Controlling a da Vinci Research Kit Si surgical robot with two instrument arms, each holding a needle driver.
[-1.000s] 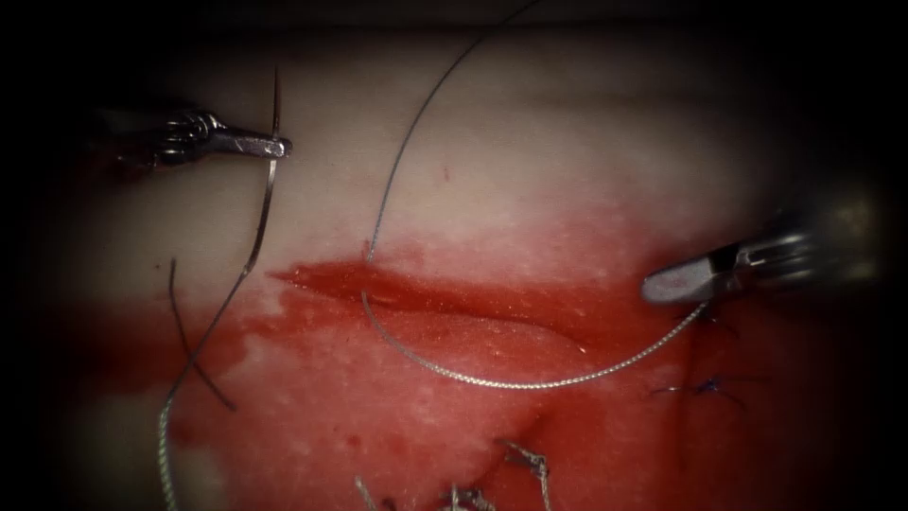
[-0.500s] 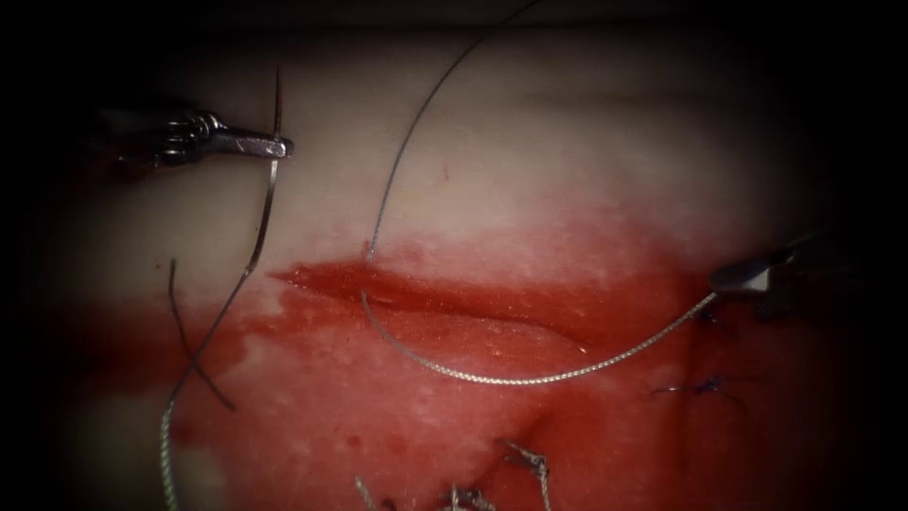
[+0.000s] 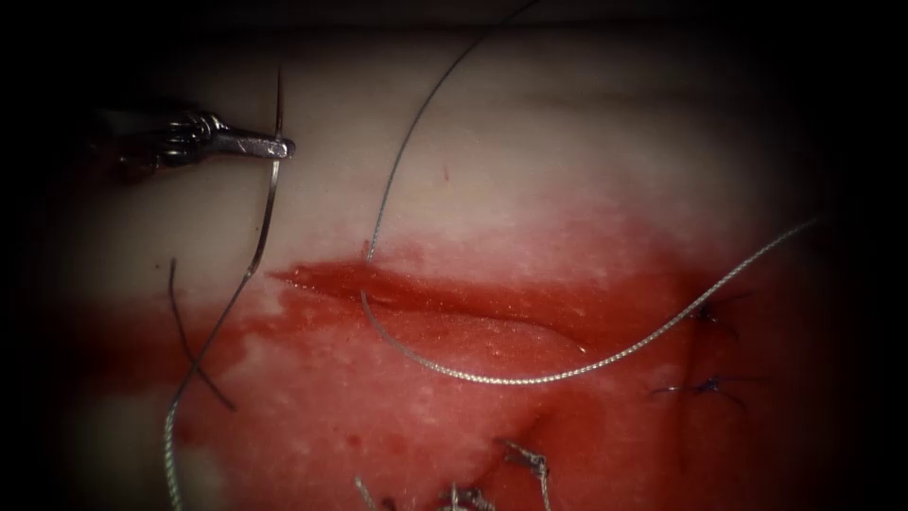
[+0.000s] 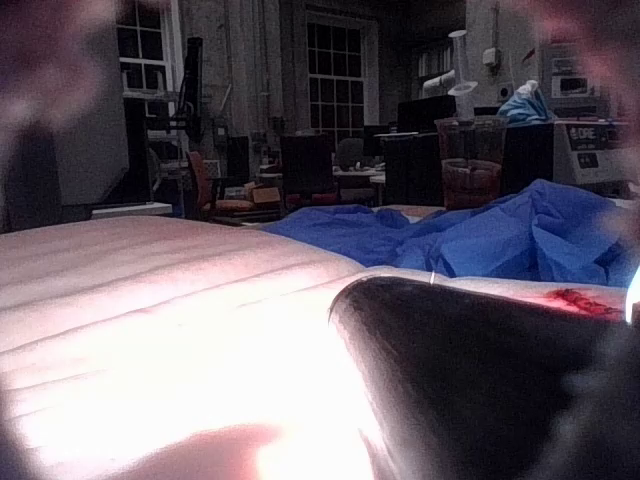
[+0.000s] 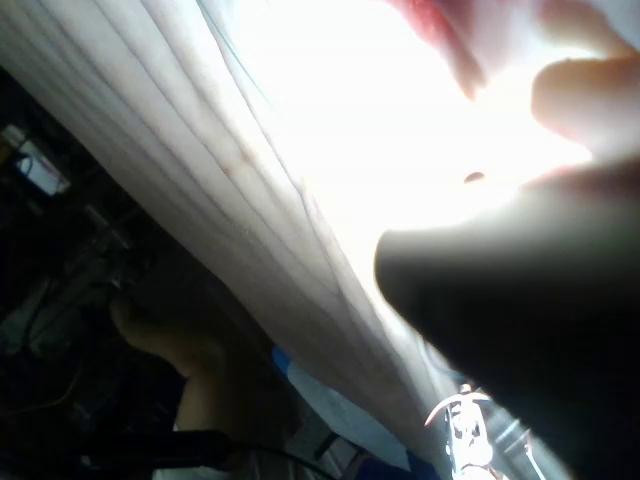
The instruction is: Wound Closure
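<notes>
Behind your left arm's shaft [image 4: 480,380] the left wrist view takes in a dim room with tall windows [image 4: 335,65] and blue drape [image 4: 480,235] bunched at the far edge of the pale tissue [image 3: 567,142]; the shaft hides its own tip there, so you cannot read the jaws from that view. The right wrist view is washed out by glare over the tissue, and a dark blurred bulk covers the place where your right tool's tip would be, so I cannot tell how its jaws stand.

From the endoscope, your left tool [image 3: 280,147] reaches in level from the left, well above the cut [image 3: 454,298], jaws together on the needle [image 3: 275,142] about a third of the way down from its upper tip. That needle hangs near upright, clear of the tissue, its lower end trailing into thread [image 3: 203,350] that runs off the bottom edge. More thread [image 3: 511,378] sags from the cut across the red fluid [image 3: 407,416] and rises rightward into darkness, its far end lost. Cut ends of thread [image 3: 525,461] and dark stitches [image 3: 705,386] lie lower right.
</notes>
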